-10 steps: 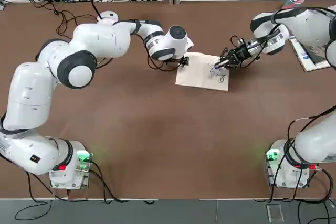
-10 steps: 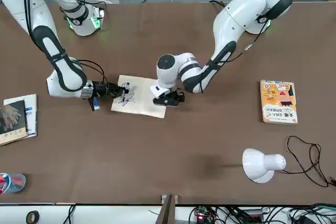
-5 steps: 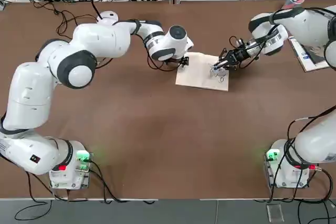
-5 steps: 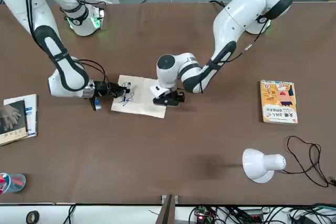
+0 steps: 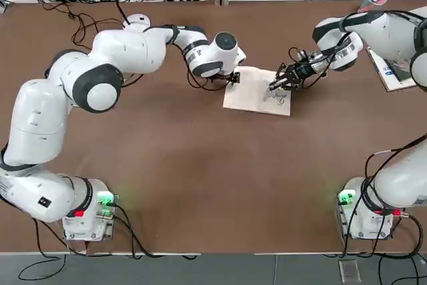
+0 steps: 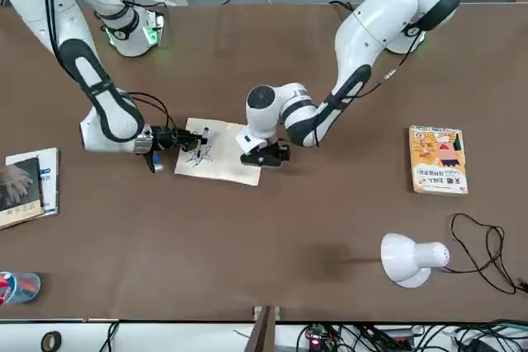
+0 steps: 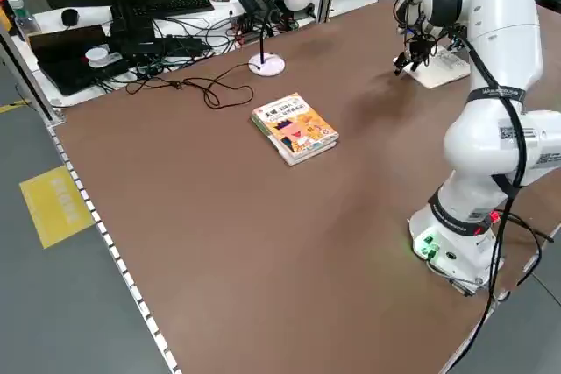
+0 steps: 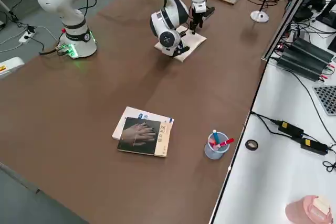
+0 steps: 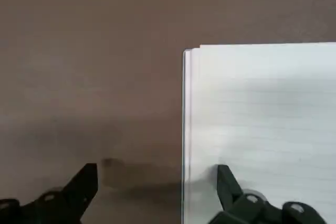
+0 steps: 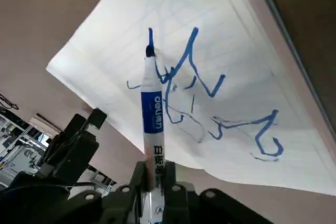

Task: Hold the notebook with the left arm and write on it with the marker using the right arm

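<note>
The cream notebook point(image 5: 253, 93) lies open on the brown table, with blue scribbles point(image 10: 210, 93) on its page. My left gripper point(image 5: 233, 78) is open at the notebook's corner on the left arm's side; in the left wrist view one finger point(image 9: 227, 184) rests on the page point(image 9: 262, 114) and the other point(image 9: 84, 187) on the table. My right gripper point(image 10: 155, 174) is shut on the marker point(image 10: 151, 109), a white barrel with a blue label. Its tip touches the page among the scribbles. In the front view the marker point(image 6: 201, 140) stands over the notebook point(image 6: 224, 158).
A yellow-orange book point(image 6: 438, 160) and a white desk lamp point(image 6: 408, 259) lie on the left arm's side of the table. A dark-covered book point(image 8: 143, 135) and a cup of pens point(image 8: 215, 145) sit beyond the right arm. Cables trail along the table's far edge point(image 5: 87, 25).
My right gripper has slid the marker tip a little across the page, toward the left gripper. The left arm and the notebook have not moved.
</note>
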Robot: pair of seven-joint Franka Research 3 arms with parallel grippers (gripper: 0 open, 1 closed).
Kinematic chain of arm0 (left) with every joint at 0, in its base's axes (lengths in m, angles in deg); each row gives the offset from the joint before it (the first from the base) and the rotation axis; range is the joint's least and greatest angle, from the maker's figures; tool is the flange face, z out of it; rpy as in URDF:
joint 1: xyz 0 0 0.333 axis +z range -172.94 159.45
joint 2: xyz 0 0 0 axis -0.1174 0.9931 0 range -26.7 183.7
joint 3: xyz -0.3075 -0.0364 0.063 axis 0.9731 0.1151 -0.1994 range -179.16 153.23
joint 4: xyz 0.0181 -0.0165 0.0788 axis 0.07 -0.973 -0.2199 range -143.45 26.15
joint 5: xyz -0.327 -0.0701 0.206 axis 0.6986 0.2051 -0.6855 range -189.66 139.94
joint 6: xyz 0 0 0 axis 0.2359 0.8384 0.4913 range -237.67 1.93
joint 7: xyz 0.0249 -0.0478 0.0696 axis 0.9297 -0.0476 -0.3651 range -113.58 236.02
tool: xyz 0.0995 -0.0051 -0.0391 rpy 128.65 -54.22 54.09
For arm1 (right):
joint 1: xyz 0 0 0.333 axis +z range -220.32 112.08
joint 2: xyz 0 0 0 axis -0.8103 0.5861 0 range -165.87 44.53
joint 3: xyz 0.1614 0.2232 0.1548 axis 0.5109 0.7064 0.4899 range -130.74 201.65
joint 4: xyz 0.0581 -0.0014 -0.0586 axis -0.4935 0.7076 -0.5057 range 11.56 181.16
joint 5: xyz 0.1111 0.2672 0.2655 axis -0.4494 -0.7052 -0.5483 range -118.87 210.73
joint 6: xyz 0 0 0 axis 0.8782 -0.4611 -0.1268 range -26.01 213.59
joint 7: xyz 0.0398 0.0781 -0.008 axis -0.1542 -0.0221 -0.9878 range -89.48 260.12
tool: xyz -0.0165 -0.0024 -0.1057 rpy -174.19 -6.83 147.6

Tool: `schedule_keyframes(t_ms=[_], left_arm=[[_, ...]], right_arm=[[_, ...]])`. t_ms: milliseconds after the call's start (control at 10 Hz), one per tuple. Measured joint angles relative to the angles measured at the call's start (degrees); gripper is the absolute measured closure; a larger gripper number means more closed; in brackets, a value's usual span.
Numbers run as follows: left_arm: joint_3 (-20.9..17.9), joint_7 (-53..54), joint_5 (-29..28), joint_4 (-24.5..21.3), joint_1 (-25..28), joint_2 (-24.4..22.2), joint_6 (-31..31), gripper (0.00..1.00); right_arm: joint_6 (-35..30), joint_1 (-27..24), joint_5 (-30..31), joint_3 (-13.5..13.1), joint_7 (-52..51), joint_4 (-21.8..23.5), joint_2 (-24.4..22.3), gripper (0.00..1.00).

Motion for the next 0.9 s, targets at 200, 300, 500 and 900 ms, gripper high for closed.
schedule_keyframes(t_ms=[200, 300, 500, 900], left_arm=[[0.00, 0.00, 0.00, 0.00, 0.00, 0.00, 0.00, 0.00], [0.00, 0.00, 0.00, 0.00, 0.00, 0.00, 0.00, 0.00], [0.00, 0.00, 0.00, 0.00, 0.00, 0.00, 0.00, 0.00], [-0.01, 0.00, 0.00, 0.00, 0.00, 0.01, 0.00, 0.00]], right_arm=[[0.00, 0.40, -0.75, 0.04, 0.01, -0.09, 0.06, 0.82], [0.03, 0.67, -1.05, 0.06, 0.03, -0.16, 0.12, 0.82], [0.17, 1.18, -1.75, 0.06, 0.05, -0.30, 0.27, 0.82], [0.55, 2.43, -3.61, 0.10, 0.05, -0.83, 0.77, 0.82]])
